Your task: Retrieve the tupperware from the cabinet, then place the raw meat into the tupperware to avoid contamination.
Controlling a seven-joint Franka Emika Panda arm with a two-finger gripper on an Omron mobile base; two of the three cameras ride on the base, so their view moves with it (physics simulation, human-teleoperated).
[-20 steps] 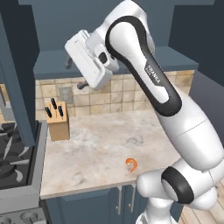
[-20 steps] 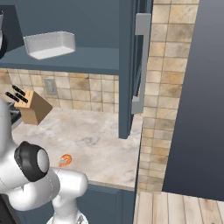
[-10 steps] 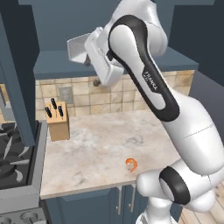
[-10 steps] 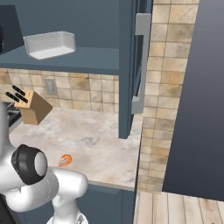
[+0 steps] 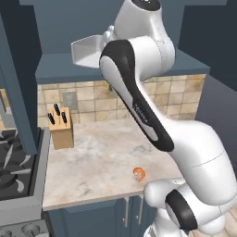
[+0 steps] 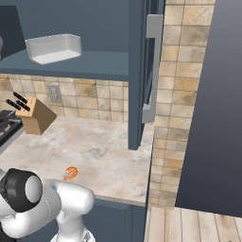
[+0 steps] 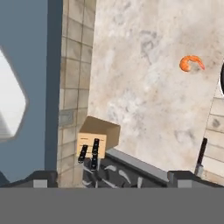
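The white tupperware sits on the bottom shelf of the open cabinet, above the counter. In the left base view the tupperware pokes out from behind my raised arm, which hides the hand. The hand view looks down past the shelf: the tupperware is a white shape at the left edge. My gripper is open, its fingertips wide apart with nothing between them. The raw meat, an orange shrimp, lies near the counter's front edge.
A wooden knife block stands at the tiled back wall. A stove adjoins the counter's left end. The cabinet door with its silver handle hangs open over the counter's right end.
The arm has swung the hand up and to the right, in behind its own upper link near the cabinet shelf, uncovering the tupperware in the left base view. The jaws stay open.
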